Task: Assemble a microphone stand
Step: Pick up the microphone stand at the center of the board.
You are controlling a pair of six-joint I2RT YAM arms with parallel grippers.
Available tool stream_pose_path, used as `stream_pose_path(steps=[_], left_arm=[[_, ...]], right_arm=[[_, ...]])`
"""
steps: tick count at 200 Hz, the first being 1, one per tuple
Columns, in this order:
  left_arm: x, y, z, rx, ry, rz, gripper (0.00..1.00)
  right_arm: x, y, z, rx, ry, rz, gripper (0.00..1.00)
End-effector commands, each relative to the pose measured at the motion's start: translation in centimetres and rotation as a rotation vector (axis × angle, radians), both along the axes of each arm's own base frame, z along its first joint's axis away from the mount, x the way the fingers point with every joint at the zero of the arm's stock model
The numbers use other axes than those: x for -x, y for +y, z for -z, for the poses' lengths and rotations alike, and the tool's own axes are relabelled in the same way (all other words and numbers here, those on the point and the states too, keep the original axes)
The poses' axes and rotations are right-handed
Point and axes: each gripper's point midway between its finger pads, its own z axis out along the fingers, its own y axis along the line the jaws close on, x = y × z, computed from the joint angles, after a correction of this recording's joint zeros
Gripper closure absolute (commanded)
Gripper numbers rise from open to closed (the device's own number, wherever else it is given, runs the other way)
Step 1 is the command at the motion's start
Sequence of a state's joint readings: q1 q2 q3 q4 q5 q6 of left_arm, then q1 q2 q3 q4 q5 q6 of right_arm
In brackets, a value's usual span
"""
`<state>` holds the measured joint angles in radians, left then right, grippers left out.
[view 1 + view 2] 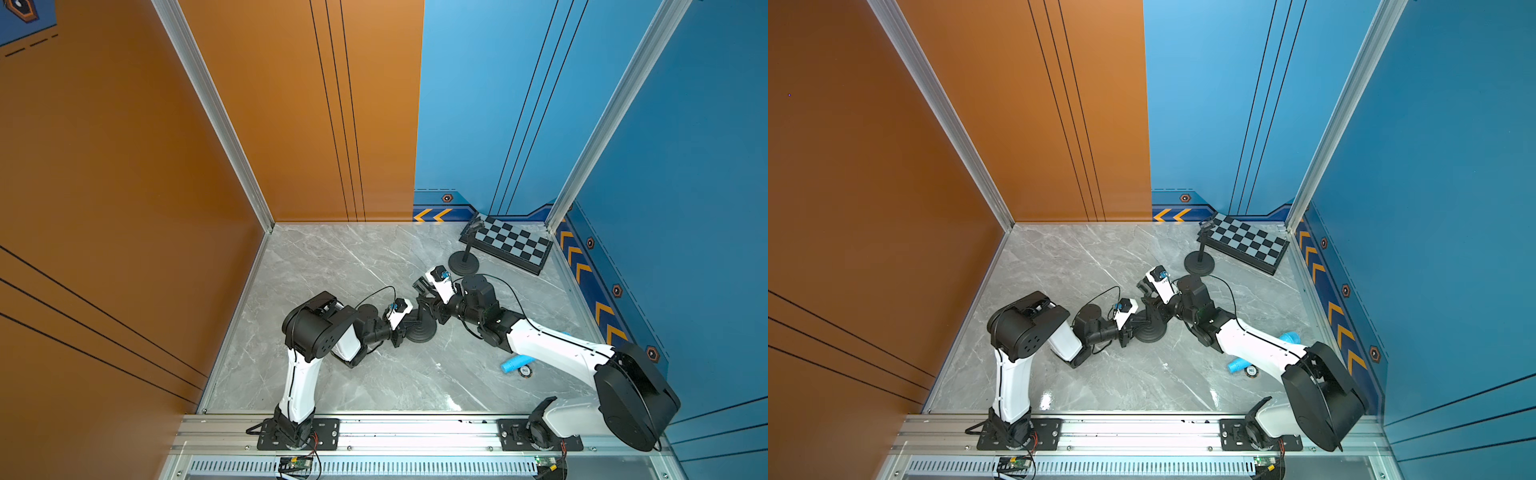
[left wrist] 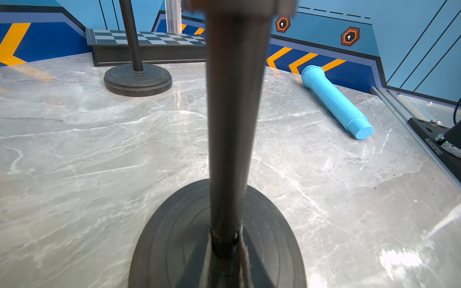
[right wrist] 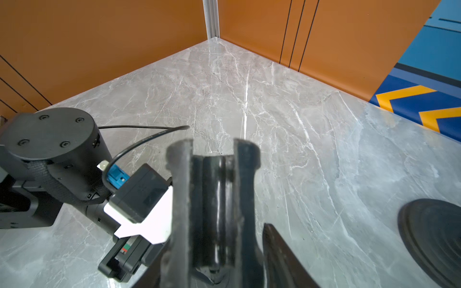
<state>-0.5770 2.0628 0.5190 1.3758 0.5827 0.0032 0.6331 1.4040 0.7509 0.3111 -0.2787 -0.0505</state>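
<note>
A marble table [image 1: 332, 270] inside an orange and blue booth, with both arms meeting at its middle. The stand I am building is there: a round black base [image 1: 420, 332] flat on the table, and a dark pole [image 2: 232, 112] rising from its centre.

My left claw [image 2: 225, 246] is pressed together on the pole low down, just above the base, pinching it. My right claw [image 1: 420, 287] is at the pole's top, around the black U-shaped clip [image 3: 217, 199]. In the right wrist view the one finger [image 3: 279, 254] I can see stands just off the clip's side, so the claw looks spread, not gripping. A blue microphone [image 2: 336, 102] lies on its side well apart, partly under the right arm.

I judge the step to be gripping the fitted clip. To do it well I would hold the left pinch firm so the pole cannot lean. I would then close the right claw on the clip before reaching for the microphone.
</note>
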Motion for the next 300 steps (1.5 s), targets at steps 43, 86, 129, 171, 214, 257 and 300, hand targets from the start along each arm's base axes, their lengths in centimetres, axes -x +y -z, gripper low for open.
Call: stream_pose_path(steps=[43, 86, 129, 171, 214, 257, 300], left_arm=[[0.7, 1.8, 4.7, -0.114, 0.163, -0.066, 0.81], [0.6, 1.7, 5.1, -0.118, 0.172, -0.071, 0.81], [0.7, 1.7, 5.3, -0.123, 0.174, -0.074, 0.81], [0.3, 1.6, 4.5, -0.112, 0.156, -0.079, 0.80], [-0.1, 1.5, 2.4, -0.078, 0.121, -0.078, 0.75], [-0.1, 1.9, 0.0, -0.036, 0.090, -0.075, 0.61], [-0.1, 2.5, 0.3, -0.040, 0.091, -0.061, 0.50]], right_arm=[[-2.3, -1.0, 0.2, -0.023, -0.033, 0.182, 0.98], [-0.4, -4.8, 1.4, -0.062, -0.106, 0.749, 1.00], [0.9, -3.2, 2.5, -0.060, -0.124, 0.876, 1.00], [-0.2, -1.4, 2.4, -0.106, -0.022, 0.769, 1.00], [-0.1, -0.6, 2.1, -0.076, -0.017, 0.727, 1.00], [-0.3, -0.8, 1.4, -0.032, -0.057, 0.749, 1.00], [-0.4, -0.6, 1.2, -0.027, -0.055, 0.732, 1.00]])
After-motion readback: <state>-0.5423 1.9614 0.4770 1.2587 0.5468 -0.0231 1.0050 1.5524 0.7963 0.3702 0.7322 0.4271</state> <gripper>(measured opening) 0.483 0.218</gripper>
